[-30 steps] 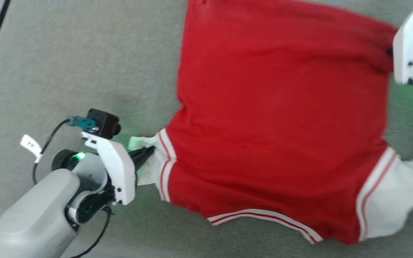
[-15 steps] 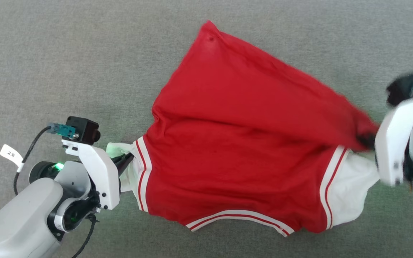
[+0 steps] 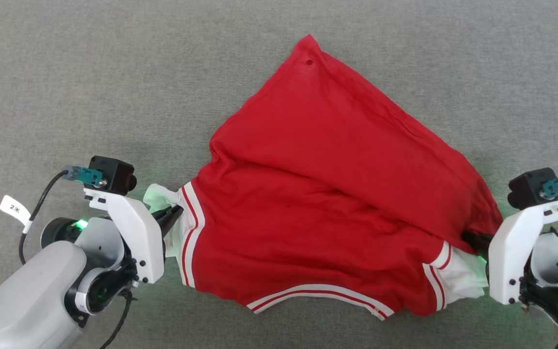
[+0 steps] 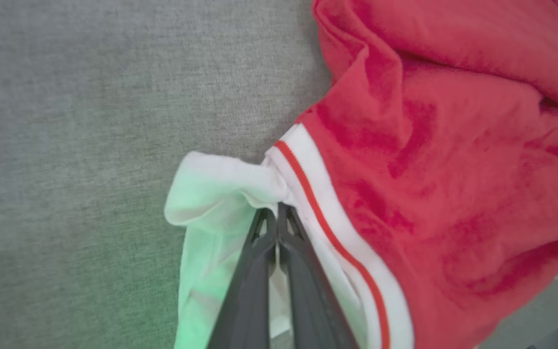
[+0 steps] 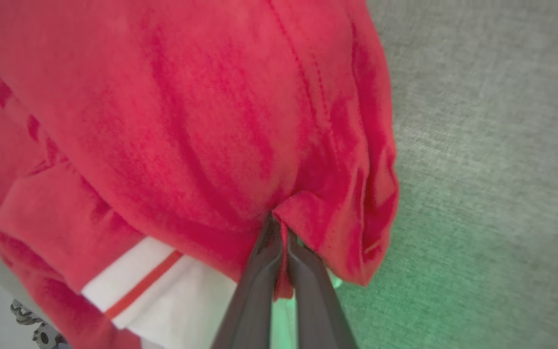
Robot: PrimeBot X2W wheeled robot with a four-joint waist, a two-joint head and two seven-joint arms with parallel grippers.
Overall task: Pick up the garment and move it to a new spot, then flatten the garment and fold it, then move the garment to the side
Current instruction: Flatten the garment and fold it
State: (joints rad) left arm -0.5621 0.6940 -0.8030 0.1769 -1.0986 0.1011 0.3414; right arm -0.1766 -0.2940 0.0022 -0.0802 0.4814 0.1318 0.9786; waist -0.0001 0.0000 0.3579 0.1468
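The garment [image 3: 322,194], a red shirt with white sleeve ends and striped trim, lies partly folded over on the grey fabric surface [image 3: 90,87], one red corner pointing far. My left gripper [image 3: 176,213] is shut on its white left sleeve end [image 4: 221,189], the dark fingers [image 4: 259,271] pinching the cloth by the striped cuff. At the lower right my right gripper [image 3: 470,238] is shut on a red fold [image 5: 298,208] of the garment, just above the white right sleeve end [image 3: 463,278]. The striped hem [image 3: 317,293] runs along the near edge.
The grey fabric surface [image 5: 492,121] stretches on all sides of the garment, with open room to the far left and far right. Green light from my wrists tints the cloth near both grippers.
The head camera has shifted, so the whole scene moved. My right gripper has come down and toward me with the red fold, laying the far part of the garment over the near part. My left gripper stays put.
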